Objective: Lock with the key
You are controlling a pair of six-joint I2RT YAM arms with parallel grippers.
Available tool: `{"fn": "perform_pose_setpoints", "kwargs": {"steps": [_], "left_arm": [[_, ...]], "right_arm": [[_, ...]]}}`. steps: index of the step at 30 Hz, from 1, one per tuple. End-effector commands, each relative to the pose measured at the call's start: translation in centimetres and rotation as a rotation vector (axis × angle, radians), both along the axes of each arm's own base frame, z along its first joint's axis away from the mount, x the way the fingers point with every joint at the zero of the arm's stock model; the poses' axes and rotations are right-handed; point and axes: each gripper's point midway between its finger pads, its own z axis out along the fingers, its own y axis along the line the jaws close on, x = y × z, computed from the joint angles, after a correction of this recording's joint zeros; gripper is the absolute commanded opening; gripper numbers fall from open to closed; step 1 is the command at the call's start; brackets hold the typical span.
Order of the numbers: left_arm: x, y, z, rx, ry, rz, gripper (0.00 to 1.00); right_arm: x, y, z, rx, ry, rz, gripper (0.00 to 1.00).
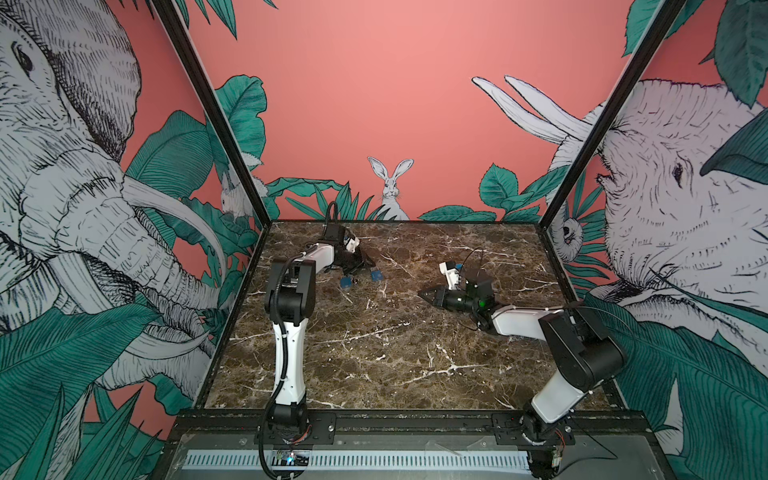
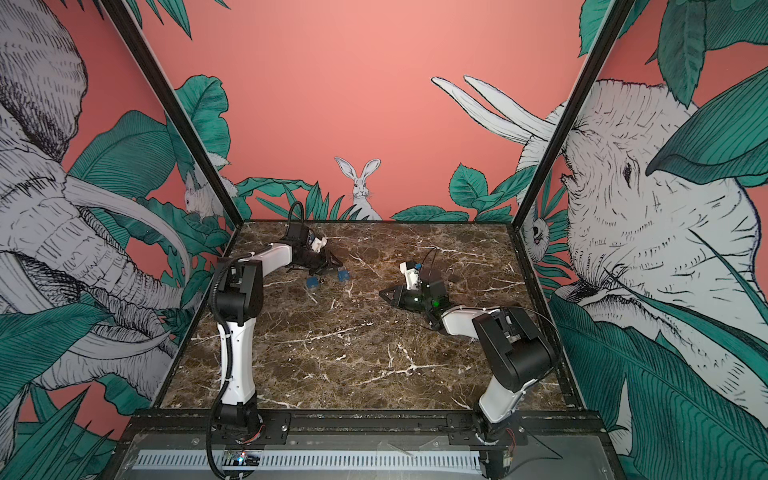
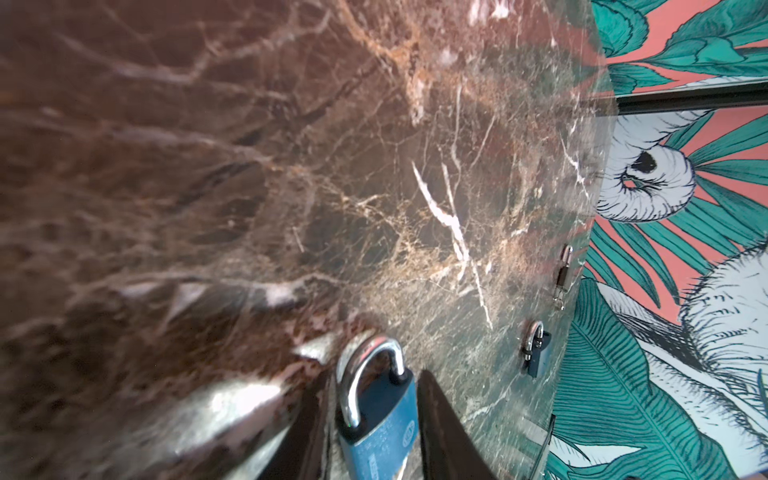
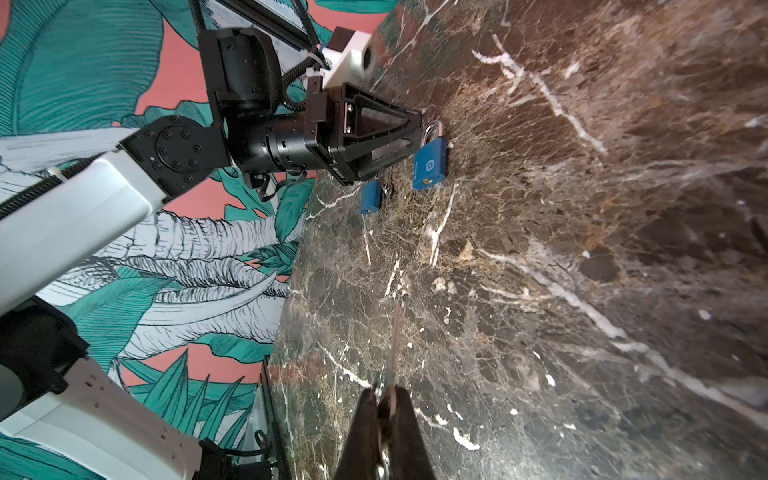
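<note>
A blue padlock with a silver shackle lies between the fingers of my left gripper. The jaws stand open, with a slim gap showing beside the lock body. In both top views this gripper is low over the far left of the marble table, at that padlock. My right gripper is shut on the key, whose thin blade sticks out past the fingertips. It hovers at mid-table, pointing left toward the padlock.
A second blue padlock lies just nearer than the left gripper. The left wrist view shows a small blue padlock and a dark lock-like piece toward the right wall. Printed walls close in the table.
</note>
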Motion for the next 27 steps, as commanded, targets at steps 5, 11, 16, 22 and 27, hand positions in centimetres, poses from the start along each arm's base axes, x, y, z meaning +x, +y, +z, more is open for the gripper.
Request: {"fn": "perform_pose_setpoints", "kwargs": {"steps": [5, 11, 16, 22, 27], "left_arm": [[0.7, 1.7, 4.2, 0.015, -0.069, 0.033, 0.37], [-0.2, 4.3, 9.9, 0.005, -0.218, 0.131, 0.37], [-2.5, 6.3, 14.1, 0.057, -0.297, 0.172, 0.37], [-6.4, 9.4, 19.0, 0.192, -0.399, 0.265, 0.37], [-10.8, 12.5, 22.5, 0.320, -0.476, 0.344, 0.43]], "right_arm": [[2.9, 1.2, -2.6, -0.148, 0.079, -0.117, 0.00], [5.0, 3.3, -3.4, -0.224, 0.122, -0.143, 0.00], [6.9, 4.6, -3.6, -0.250, 0.125, -0.134, 0.00], [9.4, 6.4, -4.1, -0.298, 0.127, -0.100, 0.00], [11.4, 7.8, -4.7, -0.336, 0.118, -0.071, 0.00]]}}
